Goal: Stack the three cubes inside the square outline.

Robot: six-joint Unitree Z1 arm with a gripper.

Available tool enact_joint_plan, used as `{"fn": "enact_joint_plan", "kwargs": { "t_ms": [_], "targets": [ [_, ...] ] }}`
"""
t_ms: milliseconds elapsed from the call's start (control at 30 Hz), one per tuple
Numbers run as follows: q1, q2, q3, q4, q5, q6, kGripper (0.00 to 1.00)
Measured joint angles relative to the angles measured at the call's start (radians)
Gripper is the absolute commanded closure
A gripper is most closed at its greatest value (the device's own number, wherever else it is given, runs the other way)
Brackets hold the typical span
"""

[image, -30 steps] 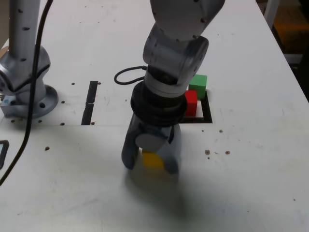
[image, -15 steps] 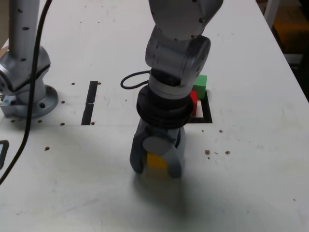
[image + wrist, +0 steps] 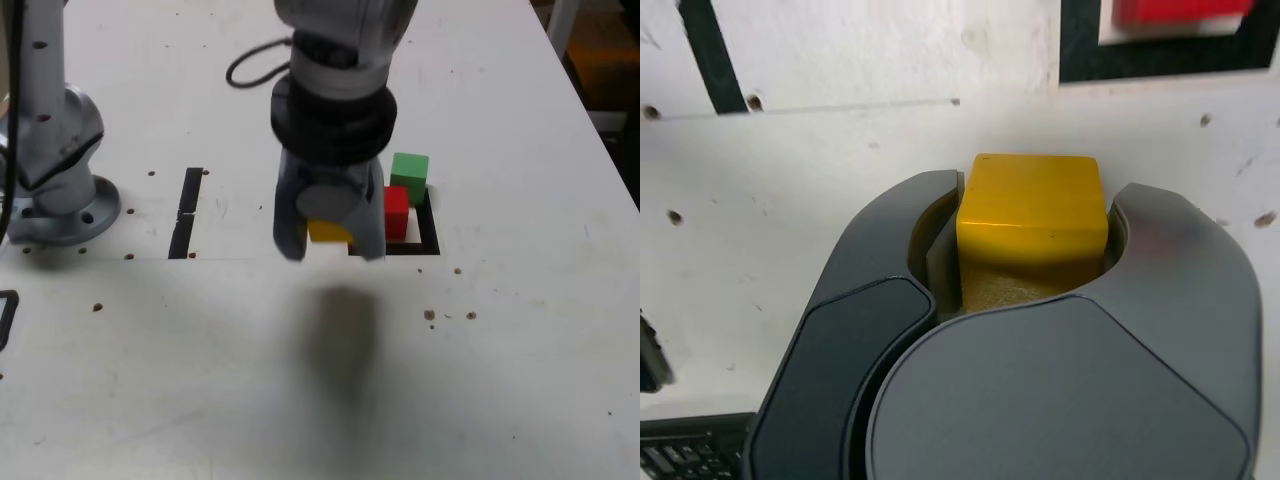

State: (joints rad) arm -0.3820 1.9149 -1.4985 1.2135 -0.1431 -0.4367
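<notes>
Gripper point(image 3: 330, 235): pointing down over the white table point(image 3: 520, 380), its jaws pressing in on the yellow cube point(image 3: 328, 231) from both sides.
Fingers point(image 3: 890, 330): nearly closed, gripping tight; in the wrist view the yellow cube point(image 3: 1033, 222) is sitting snug between the two dark grey fingers.
Yellow cube: hanging clear of the table, throwing a soft shadow on the surface below the fingers.
Red cube point(image 3: 396, 213): sitting just beside the fingers, on the exterior view's right, inside the square outline point(image 3: 430, 240).
Green cube point(image 3: 410, 178): standing just past the red cube, farther from the fingers, touching or nearly touching it at the outline's far edge.
Square outline: lying partly behind the fingers; in the wrist view its black corner point(image 3: 1080, 60) is showing beyond the fingertips with the red cube point(image 3: 1180, 12) in it.
Black tape strip point(image 3: 187, 212): lying well apart from the fingers, on the exterior view's left.
</notes>
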Motion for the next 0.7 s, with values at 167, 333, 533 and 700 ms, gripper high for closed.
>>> {"fn": "enact_joint_plan", "kwargs": {
  "t_ms": [167,333,533,700],
  "targets": [
    [0.078,-0.005,-0.042,0.033,0.025,0.085,0.77],
    [0.136,0.009,-0.055,0.029,0.029,0.136,0.77],
    [0.203,0.044,-0.063,0.011,0.029,0.176,0.77],
    [0.225,0.074,-0.085,-0.001,0.028,0.191,0.77]
  ]
}}
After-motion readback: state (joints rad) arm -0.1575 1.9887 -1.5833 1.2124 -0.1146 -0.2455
